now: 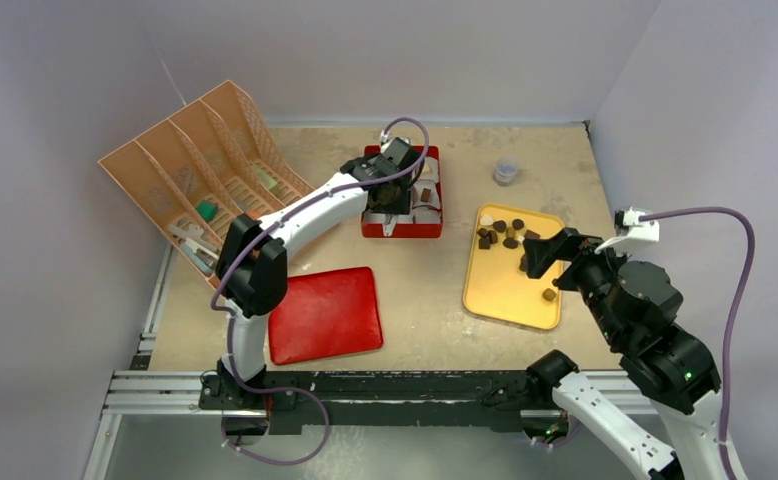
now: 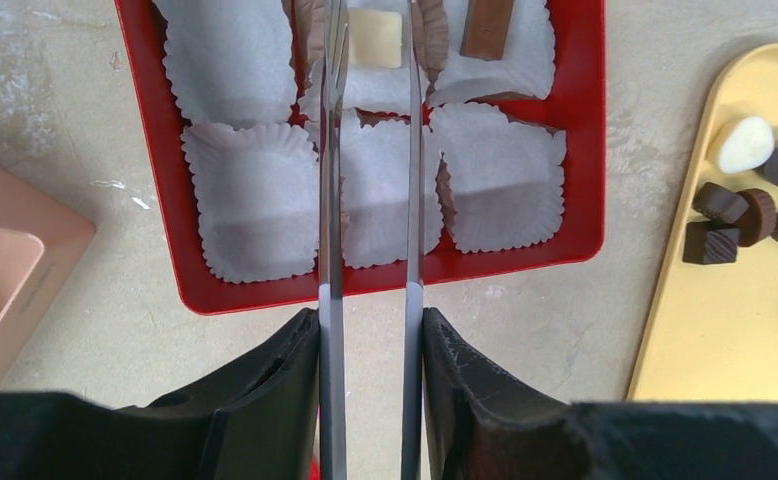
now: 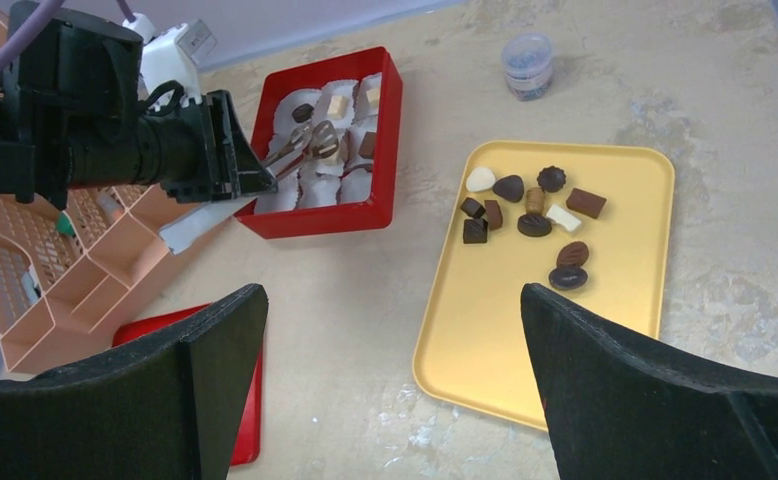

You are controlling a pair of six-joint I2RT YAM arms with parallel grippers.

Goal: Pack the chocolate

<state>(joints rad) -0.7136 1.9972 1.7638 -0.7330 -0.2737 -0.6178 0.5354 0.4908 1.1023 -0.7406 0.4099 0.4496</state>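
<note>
Several chocolates [image 1: 505, 233], mostly dark with a few white or tan, lie on the far half of the yellow tray [image 1: 505, 295]; they also show in the right wrist view [image 3: 535, 210]. The red box [image 1: 402, 233] holds white paper cups [image 2: 250, 210], with a cream square [image 2: 376, 38] and a brown bar [image 2: 487, 28] in the middle-row cups. My left gripper [image 2: 370, 320] is shut on metal tongs [image 2: 332, 200]. The tong tips stand either side of the cream square; I cannot tell whether they pinch it. My right gripper [image 3: 393, 300] is open and empty, above the tray's right side.
A red lid [image 1: 325, 315] lies flat at the near left. An orange slotted rack [image 1: 200, 175] leans at the far left. A small grey jar [image 1: 506, 172] stands behind the tray. The left arm [image 1: 295, 215] reaches over the table to the box.
</note>
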